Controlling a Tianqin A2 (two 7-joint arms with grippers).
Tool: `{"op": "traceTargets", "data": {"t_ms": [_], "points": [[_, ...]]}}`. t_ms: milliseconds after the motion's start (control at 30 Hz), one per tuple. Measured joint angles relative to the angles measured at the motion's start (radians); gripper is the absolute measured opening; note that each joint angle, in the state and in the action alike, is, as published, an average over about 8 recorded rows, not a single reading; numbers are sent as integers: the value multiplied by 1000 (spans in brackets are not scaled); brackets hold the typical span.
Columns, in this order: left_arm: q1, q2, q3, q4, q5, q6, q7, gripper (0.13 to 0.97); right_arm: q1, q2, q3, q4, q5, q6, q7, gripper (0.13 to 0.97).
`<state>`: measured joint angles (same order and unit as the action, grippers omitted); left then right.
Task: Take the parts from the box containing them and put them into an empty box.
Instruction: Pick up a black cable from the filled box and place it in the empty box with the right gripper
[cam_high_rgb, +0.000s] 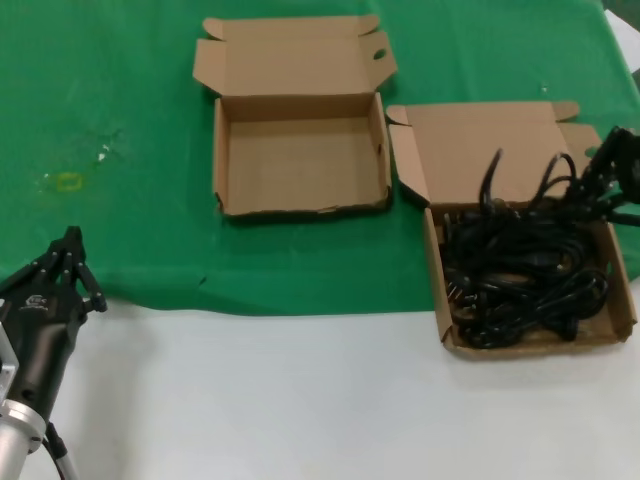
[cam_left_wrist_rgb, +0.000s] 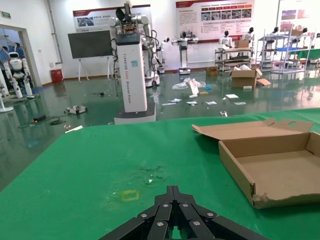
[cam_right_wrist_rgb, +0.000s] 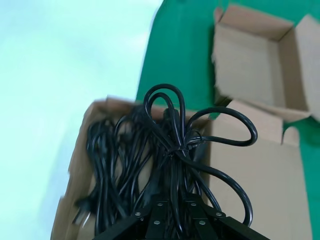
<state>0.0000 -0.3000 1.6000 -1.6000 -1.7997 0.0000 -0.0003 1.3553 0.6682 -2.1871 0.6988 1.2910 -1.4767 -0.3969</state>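
Right hand (cam_right_wrist_rgb: 172, 212) clamped on cords (cam_right_wrist_rgb: 172, 145) – above larger box (cam_high_rgb: 625, 310), left hand (cam_high_rgb: 68, 262) together.

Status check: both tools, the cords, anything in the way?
Right tool shut on bundled black rubber power cords over larger cardboard box. Left tool parked, shut. Smaller cardboard box empty.

A white table (cam_high_rgb: 300, 400) carries a green cloth (cam_high_rgb: 120, 120); the smaller box (cam_high_rgb: 300, 150) sits left of the larger box (cam_high_rgb: 530, 345).

Right tool (cam_high_rgb: 600, 180) over far right corner of cord box (cam_high_rgb: 625, 300), gripping cords (cam_high_rgb: 520, 275). Empty box (cam_high_rgb: 300, 205) just left. Left tool (cam_high_rgb: 70, 262) raised, idle, at cloth edge.
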Motion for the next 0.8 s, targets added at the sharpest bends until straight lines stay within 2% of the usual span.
{"op": "traceTargets", "data": {"t_ms": [267,600,800], "points": [[0,0,0,0,0,0,0,144,11,-39,20,-11,38,-4,54,177],[0,0,0,0,0,0,0,144,73,-127,15,-146,38,50,3,177],[0,0,0,0,0,0,0,144,109,-159,12,-176,35,68,2,177]]}}
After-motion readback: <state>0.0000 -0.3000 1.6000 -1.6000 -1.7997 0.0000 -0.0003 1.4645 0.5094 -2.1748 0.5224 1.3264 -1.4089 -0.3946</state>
